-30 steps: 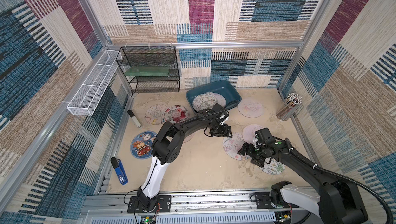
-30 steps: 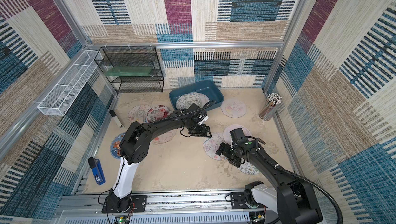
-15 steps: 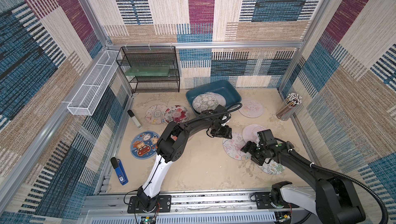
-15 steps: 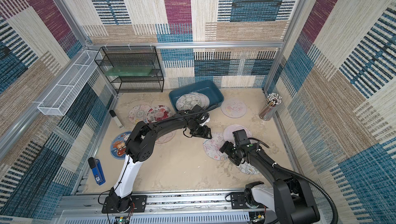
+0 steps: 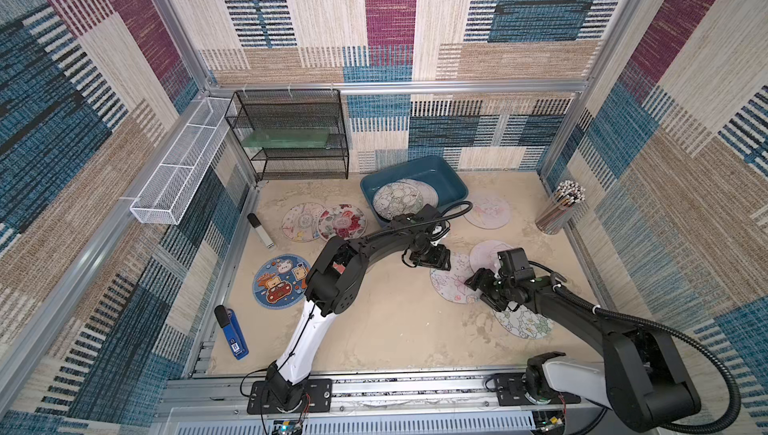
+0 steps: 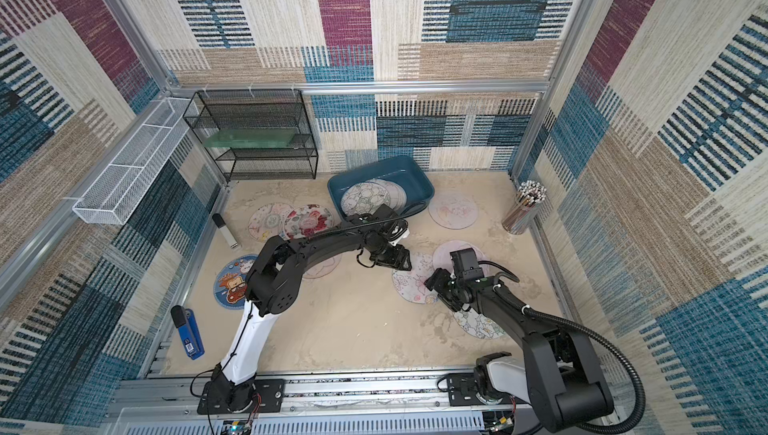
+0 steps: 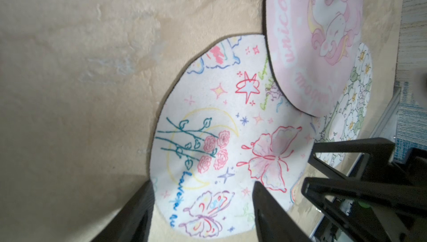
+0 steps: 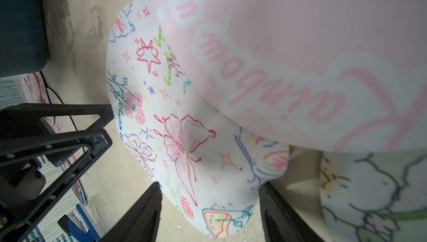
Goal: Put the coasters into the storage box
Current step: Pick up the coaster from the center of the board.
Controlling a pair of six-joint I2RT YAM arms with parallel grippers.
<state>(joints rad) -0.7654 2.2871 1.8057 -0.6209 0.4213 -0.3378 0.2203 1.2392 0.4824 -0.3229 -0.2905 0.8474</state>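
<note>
Sandy counter [image 5: 395, 329] is carrying scattered coasters [image 5: 281, 283]. Around 4 o'clock, right tool [image 8: 210, 184] and left tool [image 7: 203, 183] are gaping, straddling opposite edges of the butterfly coaster [image 7: 231, 136], which looks light and floppy and is likely needing an edge pinch. At 12 o'clock the storage box [image 5: 451, 177] is holding several.

Both top views look steeply down from high above the near edge onto the whole beige counter [image 5: 386, 329]. Both wrist views sit close over one white round butterfly-printed coaster [image 7: 231, 113].

Left arm [image 5: 307, 337] and right arm [image 5: 582, 312]: white lower link, black upper links, black screwed base plate [image 5: 320, 395]. Right arm carries corrugated black conduit [image 5: 685, 335]. Fingers [image 8: 69, 113] black, open triangular frames, tips apparently knurled
</note>
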